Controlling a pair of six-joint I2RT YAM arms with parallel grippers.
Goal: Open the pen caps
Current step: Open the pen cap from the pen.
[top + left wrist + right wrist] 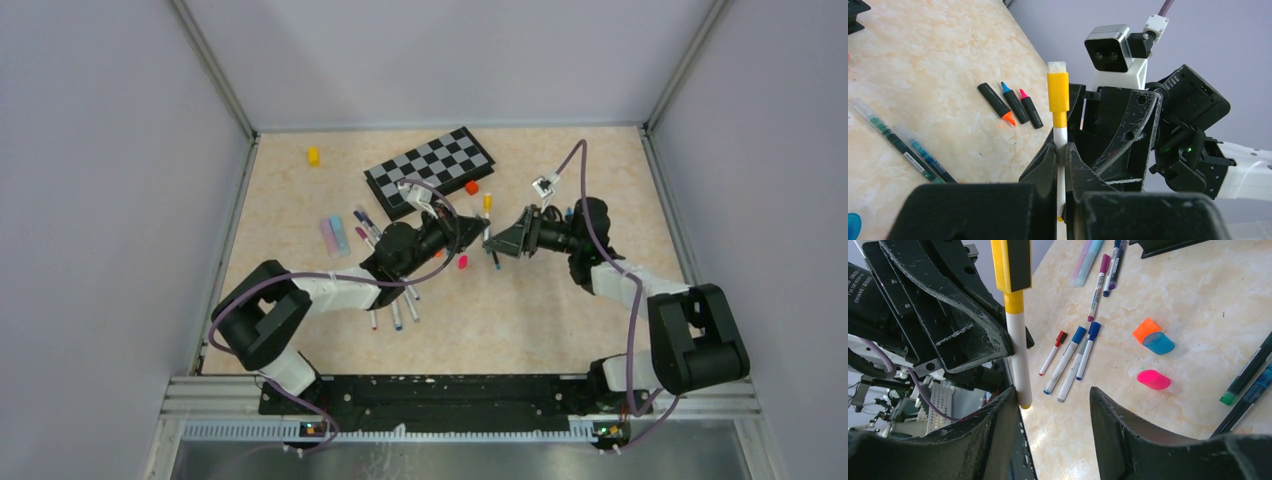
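**A:** Where is the pen being worked on, and who has it?

**B:** It is at mid-table, lifted off the surface. The left gripper (1062,152) is clamped tight on the white barrel of a pen (1060,134). It holds the pen upright, so the yellow cap (1058,92) stands clear above the fingers. That seems deliberate: the barrel is anchored and the cap is left free to pull.

**A:** And the other arm?

**B:** In the overhead view, the right gripper (1052,400) faces the pen from 3 o'clock. Its jaws are parted and grasp nothing. The pen stands just beside one finger, not pinched. I judge it is lining up to take the lower end of the barrel.

**A:** What lies around them?

**B:** The table (560,320) is pale, marbled beige.
- **Loose caps:** an orange cap (1146,330) touches a blue cap (1158,343), with a pink cap (1153,380) near them.
- **Capped markers** (1068,362): they lie at 7 o'clock of the left gripper.
- **Black highlighters** (1015,107): three lie uncapped, side by side.
- **Chessboard** (430,170): it sits at 12 o'clock, with an orange block (471,187) just beside its corner.
- **Yellow block** (313,156): it lies well apart at 10 o'clock.

Plain lilac-grey walls (450,60) close in three sides.
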